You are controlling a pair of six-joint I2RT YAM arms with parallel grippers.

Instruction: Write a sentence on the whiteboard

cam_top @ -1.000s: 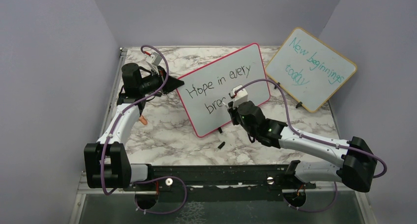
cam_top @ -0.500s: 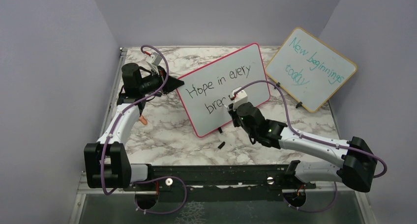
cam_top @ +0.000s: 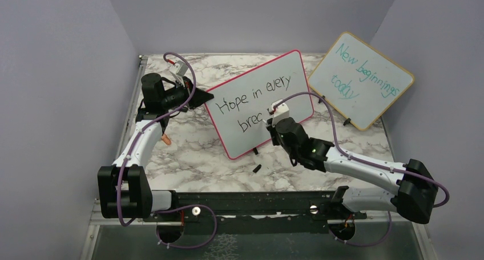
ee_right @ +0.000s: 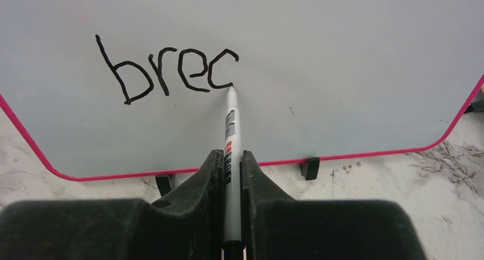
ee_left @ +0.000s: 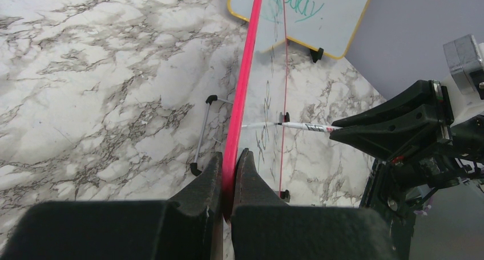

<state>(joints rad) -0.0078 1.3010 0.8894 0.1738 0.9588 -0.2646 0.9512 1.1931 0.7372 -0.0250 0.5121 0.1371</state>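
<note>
The whiteboard [cam_top: 285, 77] with its pink-red frame stands tilted on the marble table. The sentence [cam_top: 251, 97] reads "Hope in every" on top, and the second line reads "brec" [ee_right: 165, 72]. My right gripper [ee_right: 230, 155] is shut on a grey marker [ee_right: 230, 129]. The marker's tip touches the board at the foot of the last curve. In the top view the right gripper [cam_top: 273, 125] covers the board's lower middle. My left gripper [ee_left: 230, 156] is shut on the board's pink edge [ee_left: 245, 72], at the board's left side [cam_top: 201, 98].
A wooden-framed board [cam_top: 361, 80] with teal writing leans at the back right. A small black cap [cam_top: 257, 169] lies on the table in front of the whiteboard. An orange piece [cam_top: 166, 139] lies by the left arm. Purple walls close in three sides.
The right gripper with the marker has edged right along the second line, and a new curved stroke now shows after "bre". The left gripper has not moved.
</note>
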